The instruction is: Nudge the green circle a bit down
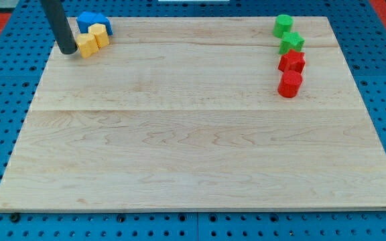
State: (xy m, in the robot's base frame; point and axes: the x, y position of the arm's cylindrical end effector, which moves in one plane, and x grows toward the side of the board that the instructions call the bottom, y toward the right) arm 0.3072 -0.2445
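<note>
Green circle sat at the worktop's top right corner, heading a column: green star, red star, red cylinder below it. Your arm carried no hand, just a rod; my tip sat far left, touching a yellow block, beside another yellow block and a blue block.
</note>
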